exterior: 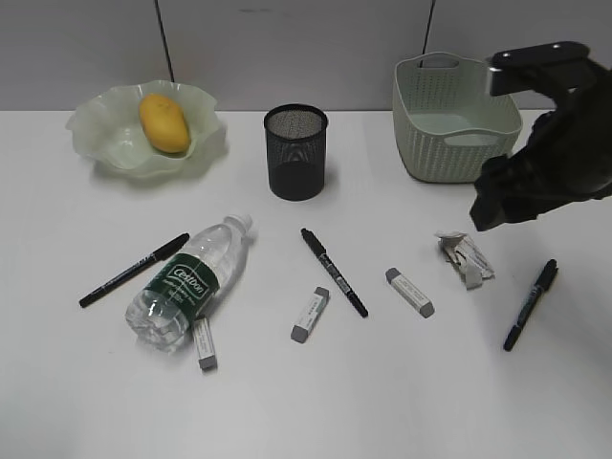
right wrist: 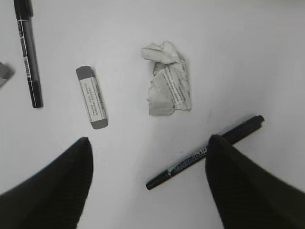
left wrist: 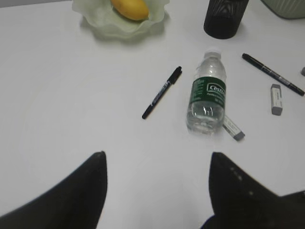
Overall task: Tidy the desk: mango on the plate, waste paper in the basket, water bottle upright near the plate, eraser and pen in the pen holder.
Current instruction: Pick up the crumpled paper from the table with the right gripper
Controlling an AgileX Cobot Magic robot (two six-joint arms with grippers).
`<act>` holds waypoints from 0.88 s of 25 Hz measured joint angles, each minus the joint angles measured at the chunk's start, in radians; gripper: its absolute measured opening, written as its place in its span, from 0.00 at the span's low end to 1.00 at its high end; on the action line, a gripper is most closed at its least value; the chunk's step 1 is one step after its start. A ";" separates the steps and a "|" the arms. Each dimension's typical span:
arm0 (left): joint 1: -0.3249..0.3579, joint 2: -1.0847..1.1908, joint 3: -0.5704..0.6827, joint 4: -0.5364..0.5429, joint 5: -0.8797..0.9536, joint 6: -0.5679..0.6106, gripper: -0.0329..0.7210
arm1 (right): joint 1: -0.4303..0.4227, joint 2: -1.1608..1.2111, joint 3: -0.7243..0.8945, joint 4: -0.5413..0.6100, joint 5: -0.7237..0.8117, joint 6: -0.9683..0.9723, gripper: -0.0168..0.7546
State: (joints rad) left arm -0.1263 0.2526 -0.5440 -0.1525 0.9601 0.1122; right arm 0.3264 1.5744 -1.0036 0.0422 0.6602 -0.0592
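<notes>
The yellow mango (exterior: 164,122) lies on the wavy green plate (exterior: 100,143) at the back left. On the desk (exterior: 86,382) the water bottle (exterior: 191,282) lies on its side. Three pens (exterior: 134,270) (exterior: 334,272) (exterior: 531,304) and three erasers (exterior: 204,342) (exterior: 310,314) (exterior: 409,292) are scattered around. The waste paper (right wrist: 167,86) lies just ahead of my right gripper (right wrist: 150,139), which hangs open and empty above the desk, a pen (right wrist: 205,152) by its right finger. My left gripper (left wrist: 158,153) is open over bare desk, short of the bottle (left wrist: 206,93).
The black mesh pen holder (exterior: 295,151) stands at the back centre. The green basket (exterior: 454,120) stands at the back right, behind my right arm (exterior: 550,163). An eraser (right wrist: 92,97) lies left of the waste paper.
</notes>
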 joint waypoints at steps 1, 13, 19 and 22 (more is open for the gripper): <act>0.000 0.000 -0.001 0.000 0.018 0.000 0.72 | 0.003 0.033 -0.016 0.000 0.001 0.007 0.81; 0.000 0.000 -0.001 0.007 0.085 0.000 0.72 | 0.002 0.364 -0.192 0.005 0.039 0.033 0.84; 0.000 0.000 -0.001 0.007 0.089 0.000 0.72 | -0.005 0.454 -0.281 -0.030 0.055 0.037 0.84; 0.000 0.000 -0.001 0.007 0.089 0.000 0.72 | -0.015 0.496 -0.331 -0.036 0.092 0.037 0.83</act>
State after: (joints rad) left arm -0.1263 0.2526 -0.5451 -0.1452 1.0488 0.1122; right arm 0.3113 2.0709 -1.3344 0.0059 0.7523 -0.0226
